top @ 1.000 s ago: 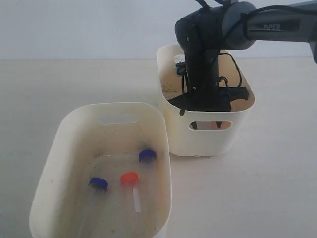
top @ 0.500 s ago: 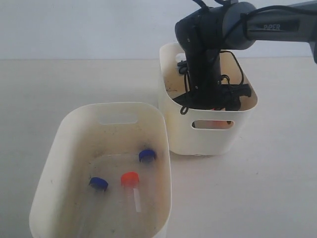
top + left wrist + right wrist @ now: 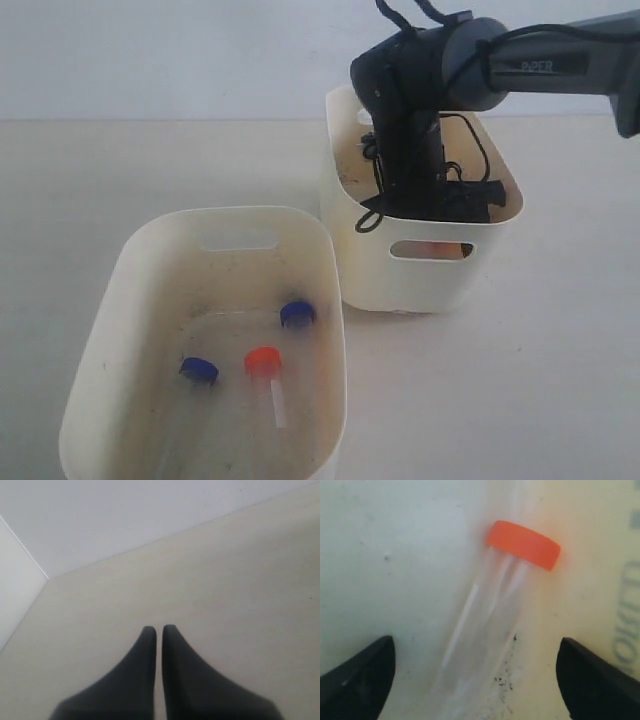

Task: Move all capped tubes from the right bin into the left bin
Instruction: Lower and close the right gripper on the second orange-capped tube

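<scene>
Since three capped tubes already lie on the grime-speckled floor of the left bin (image 3: 128, 262), the exterior view suggests the job is about three quarters done. One blue-capped tube (image 3: 298, 314) lies toward the far end of the floor. A second blue-capped tube (image 3: 199, 370) and the labelled orange-red tube (image 3: 263, 362) lie nearer the camera, close together but apart. Behind and to the right stands the right bin (image 3: 420, 285), its corner close to the left bin's rim. The right arm (image 3: 410, 120) reaches steeply down into it, with its end hidden below the rim, so the jaws cannot be read from here. A patch of orange shows through the bin's front slot handle.

In the left wrist view, the left gripper (image 3: 159, 630) has its two dark fingers pressed together with nothing between them. It hangs over bare table (image 3: 240, 580) with no bin or tube in sight, so this arm appears to be idle.

In the right wrist view, the last tube (image 3: 487, 625) lies flat on the floor of the right bin (image 3: 395, 555), its orange-red cap (image 3: 522, 544) pointing away from the camera and a scatter of dark specks beside its body. The right gripper (image 3: 475, 647) is spread wide, with one finger on either side of the tube and both well clear of it, so nothing is held yet.

By my reading, what is left is to close on this one tube, lift it over the rim and set it down with the other three. No other tube shows in the right bin, though the view covers only part of its floor.
</scene>
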You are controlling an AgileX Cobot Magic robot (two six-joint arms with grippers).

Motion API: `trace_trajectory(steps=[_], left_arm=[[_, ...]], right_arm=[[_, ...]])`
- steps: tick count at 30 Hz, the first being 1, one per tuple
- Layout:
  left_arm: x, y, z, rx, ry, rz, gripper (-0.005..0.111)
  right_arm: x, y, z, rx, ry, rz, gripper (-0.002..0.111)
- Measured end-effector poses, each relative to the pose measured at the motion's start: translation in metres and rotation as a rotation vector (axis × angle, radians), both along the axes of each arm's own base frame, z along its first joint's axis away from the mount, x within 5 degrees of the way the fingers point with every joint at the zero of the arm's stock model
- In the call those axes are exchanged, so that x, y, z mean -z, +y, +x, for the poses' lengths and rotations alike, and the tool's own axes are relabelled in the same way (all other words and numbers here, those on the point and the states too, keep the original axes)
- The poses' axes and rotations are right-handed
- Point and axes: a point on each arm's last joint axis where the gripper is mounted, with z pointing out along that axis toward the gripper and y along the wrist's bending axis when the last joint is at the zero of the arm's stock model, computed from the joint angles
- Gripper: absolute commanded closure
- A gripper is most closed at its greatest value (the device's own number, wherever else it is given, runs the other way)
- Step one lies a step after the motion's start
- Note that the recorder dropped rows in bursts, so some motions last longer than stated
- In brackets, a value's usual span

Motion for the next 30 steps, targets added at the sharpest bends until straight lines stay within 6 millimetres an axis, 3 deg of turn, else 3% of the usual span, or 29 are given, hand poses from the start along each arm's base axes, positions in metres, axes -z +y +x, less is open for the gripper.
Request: trace_trajectory(steps=[8,10,12,16,19,30], left_arm=[[0.0,0.0,0.0,0.0,0.0,0.0,0.102],[0.0,0.0,0.0,0.0,0.0,0.0,0.102],[0.0,0.0,0.0,0.0,0.0,0.0,0.102],[0.0,0.0,0.0,0.0,0.0,0.0,0.102],[0.0,0.0,0.0,0.0,0.0,0.0,0.102],[0.0,0.0,0.0,0.0,0.0,0.0,0.102]], right_arm=[[0.012,0.003,0.0,0.011,0.03,0.007,0.026],[0.017,0.006,0.0,0.017,0.043,0.021,0.031],[0.02,0.009,0.0,0.018,0.047,0.034,0.046],[0.022,0.012,0.0,0.03,0.051,0.063,0.086],[0.023,0.012,-0.001,0.018,0.057,0.064,0.108],[0.02,0.011,-0.001,-0.039,0.064,0.064,0.108]])
